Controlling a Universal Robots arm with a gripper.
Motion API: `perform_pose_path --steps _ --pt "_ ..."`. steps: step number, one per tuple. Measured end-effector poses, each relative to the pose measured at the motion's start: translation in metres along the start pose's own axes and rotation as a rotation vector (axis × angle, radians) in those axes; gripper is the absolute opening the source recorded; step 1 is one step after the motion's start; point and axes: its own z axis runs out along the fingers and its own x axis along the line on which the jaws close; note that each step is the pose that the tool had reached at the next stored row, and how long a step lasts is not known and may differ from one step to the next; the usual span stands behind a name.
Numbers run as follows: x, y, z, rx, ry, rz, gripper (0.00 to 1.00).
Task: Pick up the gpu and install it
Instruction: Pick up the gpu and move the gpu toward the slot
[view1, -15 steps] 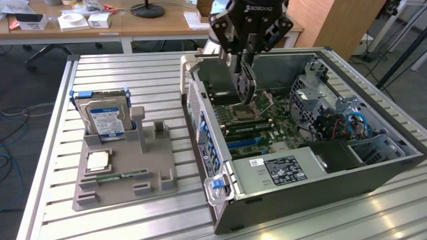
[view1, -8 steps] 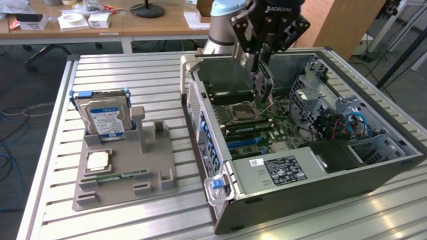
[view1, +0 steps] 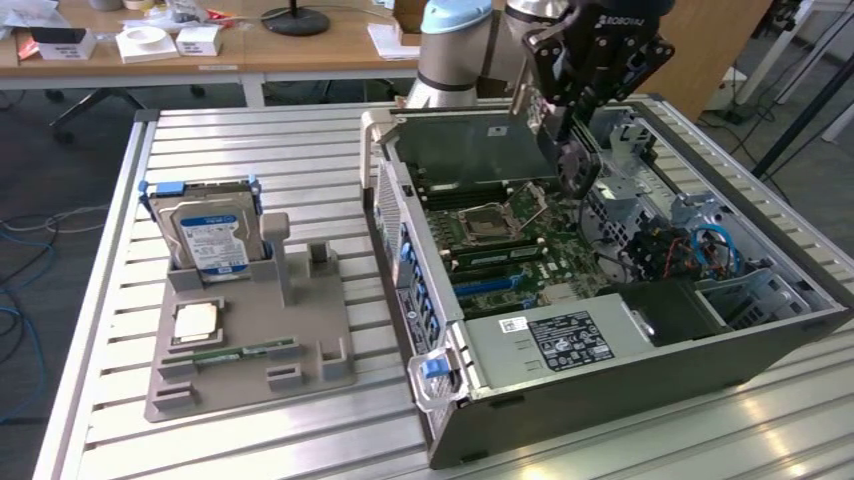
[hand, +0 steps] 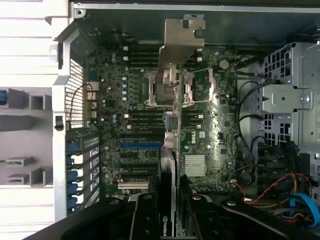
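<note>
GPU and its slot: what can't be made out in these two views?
Wrist view: the gpu is edge-on, so its faces and connector edge are hidden by the card itself.
Wrist view: the motherboard strip beneath the card is covered by it, so the slot it lines up with cannot be told.
Exterior view: where the gripper meets the card is lost against the dark gripper body.

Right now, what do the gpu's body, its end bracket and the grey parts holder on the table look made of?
gpu body: dark, matte, probably plastic over circuit board; seen edge-on, so uncertain. End bracket: bare sheet metal, silvery with a dull sheen and bent tabs. Parts holder: grey-brown matte plastic, going by its blocky slots; possibly printed.
</note>
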Motion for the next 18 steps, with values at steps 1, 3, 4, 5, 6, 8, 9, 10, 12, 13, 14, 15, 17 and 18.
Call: perform_pose_path --steps 1,3,4,5,6,8,9,10,12,13,14,15,17,18 --pt "-0.003 0.0001 0.0001 -0.0002 0.0000 0.000 0.26" --pt "-0.009 0.0002 0.0003 -0.0006 0.0000 0.000 0.26" --pt "-0.012 0.0003 0.0004 -0.0009 0.0000 0.000 0.26" --pt "-0.014 0.0004 0.0005 -0.0012 0.0000 0.000 0.26" --pt "-0.015 0.0004 0.0005 -0.0014 0.0001 0.000 0.26" --pt "-0.016 0.0004 0.0006 -0.0015 0.0000 0.000 0.26" --pt "-0.016 0.0005 0.0006 -0.0015 0.0000 0.000 0.26" --pt "-0.016 0.0005 0.0006 -0.0016 0.0000 0.000 0.26" --pt "-0.019 0.0006 0.0011 -0.0023 0.0002 -0.005 0.26" --pt "-0.020 0.0006 0.0013 -0.0024 0.0006 -0.011 0.26" --pt "-0.021 0.0006 0.0015 -0.0025 0.0011 -0.018 0.26" --pt "-0.022 0.0006 0.0018 -0.0027 0.0015 -0.024 0.26" --pt "-0.022 0.0005 0.0029 -0.0026 0.0019 -0.029 0.26" --pt "-0.022 0.0005 0.0039 -0.0025 0.0021 -0.032 0.26"
